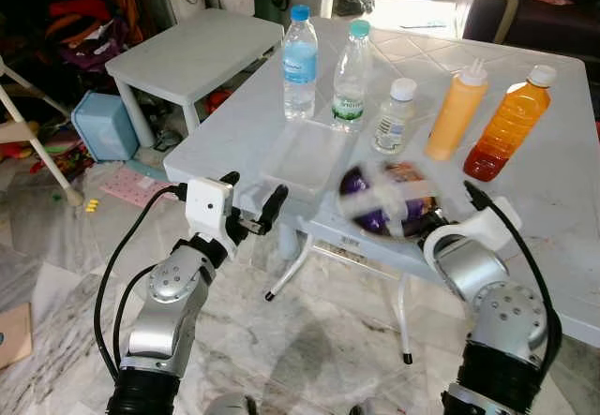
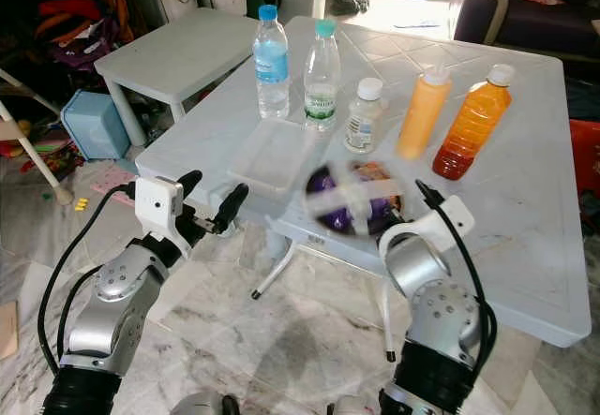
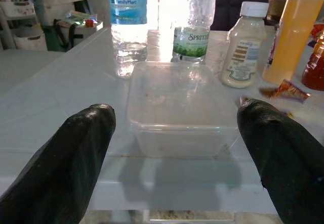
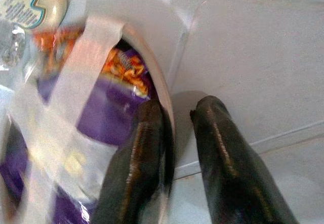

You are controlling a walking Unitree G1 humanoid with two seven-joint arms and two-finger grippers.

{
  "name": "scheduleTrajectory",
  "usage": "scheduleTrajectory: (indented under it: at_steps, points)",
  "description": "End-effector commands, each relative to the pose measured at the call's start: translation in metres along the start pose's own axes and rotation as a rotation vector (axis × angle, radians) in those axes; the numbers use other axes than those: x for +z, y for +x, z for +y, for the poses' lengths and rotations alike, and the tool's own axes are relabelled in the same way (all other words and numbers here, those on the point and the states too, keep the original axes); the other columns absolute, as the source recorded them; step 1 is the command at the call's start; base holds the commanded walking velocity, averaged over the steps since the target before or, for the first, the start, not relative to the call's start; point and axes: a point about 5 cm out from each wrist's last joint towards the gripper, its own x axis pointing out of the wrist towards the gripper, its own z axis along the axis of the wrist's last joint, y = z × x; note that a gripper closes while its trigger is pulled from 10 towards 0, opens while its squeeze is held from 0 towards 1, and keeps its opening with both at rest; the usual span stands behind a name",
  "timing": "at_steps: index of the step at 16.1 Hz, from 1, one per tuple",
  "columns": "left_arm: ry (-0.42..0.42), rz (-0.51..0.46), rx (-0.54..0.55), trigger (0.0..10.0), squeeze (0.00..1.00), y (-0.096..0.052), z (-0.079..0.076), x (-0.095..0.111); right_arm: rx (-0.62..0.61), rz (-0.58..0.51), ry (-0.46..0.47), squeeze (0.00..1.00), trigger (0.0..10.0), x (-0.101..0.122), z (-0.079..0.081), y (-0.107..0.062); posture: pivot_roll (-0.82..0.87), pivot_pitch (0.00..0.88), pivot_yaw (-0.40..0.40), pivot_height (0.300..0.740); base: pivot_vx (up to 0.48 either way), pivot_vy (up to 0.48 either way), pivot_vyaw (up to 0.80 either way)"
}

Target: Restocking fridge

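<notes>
A round bowl [image 1: 389, 200] of purple and orange snack packets, crossed with white tape, sits at the near edge of the white table [image 1: 562, 200], blurred in both eye views. The right tool [image 4: 177, 128] straddles its rim with open fingers: one black finger lies inside against the packets, the other outside over the table top (the rim runs between them in the right wrist view).

Just to the robot's left of the bowl lies an empty clear rectangular container [image 3: 179, 105], flat on the table near the same edge. The left tool [image 1: 255, 204] hovers in front of that edge, level with the container, its two fingers [image 3: 66, 153] spread wide and touching nothing.

Behind the container and bowl stands a row of bottles, all upright: a water bottle with a blue cap [image 1: 299, 51], a water bottle with a teal cap [image 1: 352, 78], a small white-capped bottle [image 1: 394, 117], a yellow-orange squeeze bottle [image 1: 457, 112] and an amber bottle [image 1: 506, 126] with a darker red base.

A second, lower white table [image 1: 192, 54] stands beyond to the left, with a light blue box [image 1: 103, 126] on the marble floor [image 1: 281, 359] beside it.
</notes>
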Motion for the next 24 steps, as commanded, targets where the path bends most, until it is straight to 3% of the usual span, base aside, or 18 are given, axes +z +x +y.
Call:
scheduleTrajectory:
  at_steps: [1, 10, 12, 13, 18, 20, 21, 24]
  points:
    - [0.017, -0.008, -0.011, 10.0, 0.0, 0.003, -0.001, 0.003, -0.056, 0.099, 0.036, 0.0, 0.0, -0.031, -0.014, -0.003, -0.07, 0.011, 0.046, 0.74, 0.0, 0.0, 0.0]
    - [0.019, -0.012, -0.022, 10.0, 0.0, 0.005, -0.002, 0.003, -0.104, 0.009, 0.013, 0.0, 0.0, -0.01, -0.027, -0.003, -0.08, 0.006, 0.056, 0.74, 0.0, 0.0, 0.0]
    - [0.019, -0.012, -0.023, 10.0, 0.0, 0.005, -0.002, 0.003, -0.089, -0.022, -0.061, 0.0, 10.0, -0.005, -0.027, -0.001, -0.08, 0.008, 0.057, 0.74, 0.0, 0.0, 0.0]
    - [0.02, -0.012, -0.023, 10.0, 0.0, 0.005, -0.002, 0.004, -0.055, -0.045, -0.094, 1.0, 10.0, 0.0, -0.027, 0.0, -0.08, 0.01, 0.058, 0.74, 0.0, 0.0, 0.0]
    - [0.02, -0.009, -0.022, 10.0, 0.0, 0.004, -0.002, 0.004, -0.052, -0.041, -0.239, 1.0, 10.0, -0.001, -0.029, 0.004, -0.08, 0.014, 0.059, 0.74, 0.0, 0.0, 0.0]
    - [0.021, -0.009, -0.021, 10.0, 0.0, 0.004, -0.002, 0.004, -0.006, -0.055, -0.236, 1.0, 10.0, 0.003, -0.021, 0.003, -0.08, 0.014, 0.06, 0.74, 0.0, 0.0, 0.0]
    - [0.022, -0.009, -0.021, 10.0, 0.0, 0.005, -0.002, 0.004, 0.054, -0.06, -0.188, 1.0, 10.0, 0.004, -0.016, 0.003, -0.08, 0.014, 0.06, 0.74, 0.0, 0.0, 0.0]
    - [0.024, -0.006, -0.022, 10.0, 0.0, 0.005, -0.001, 0.003, 0.079, -0.038, -0.162, 1.0, 10.0, 0.006, -0.01, 0.003, -0.08, 0.015, 0.061, 0.74, 0.0, 0.0, 0.0]
